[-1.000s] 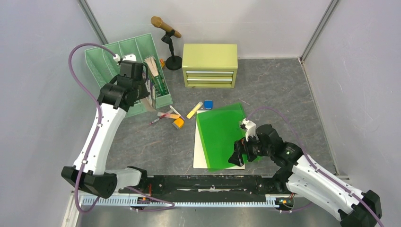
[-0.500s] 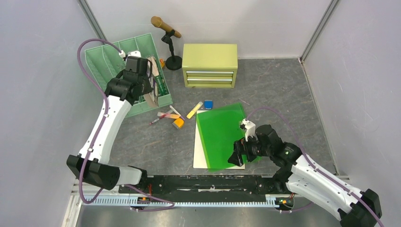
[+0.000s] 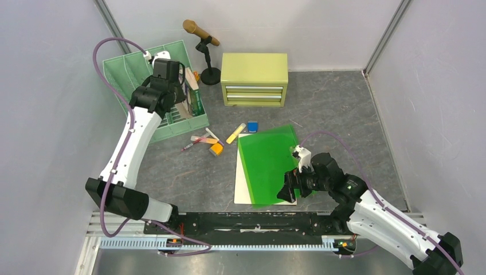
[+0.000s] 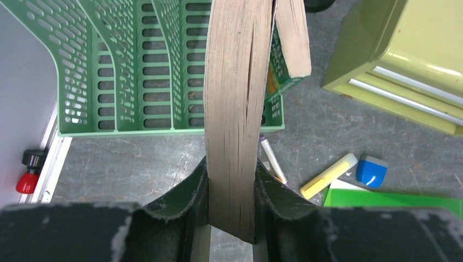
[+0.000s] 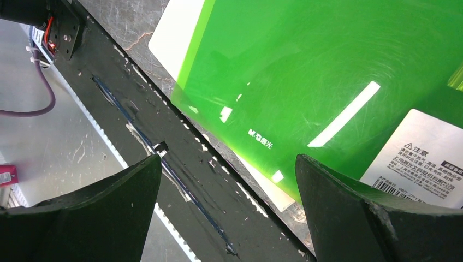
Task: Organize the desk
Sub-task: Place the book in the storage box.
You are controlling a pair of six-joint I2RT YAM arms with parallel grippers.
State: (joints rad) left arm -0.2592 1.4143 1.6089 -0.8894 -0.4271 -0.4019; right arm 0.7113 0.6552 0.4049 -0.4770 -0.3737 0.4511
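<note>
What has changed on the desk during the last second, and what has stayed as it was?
The left claw, shut on the book, carried it away from the arm bases, farther along the green file rack toward the back wall. Nothing was taken hold of or let go. The right claw stayed open over the green folder. The loose pens and the yellow-green cabinet did not move.

White-black arms (image 3: 132,143) — purple cables (image 5: 16,113)

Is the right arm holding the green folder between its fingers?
No, the right fingers stand wide apart over the green folder and close on nothing.
</note>
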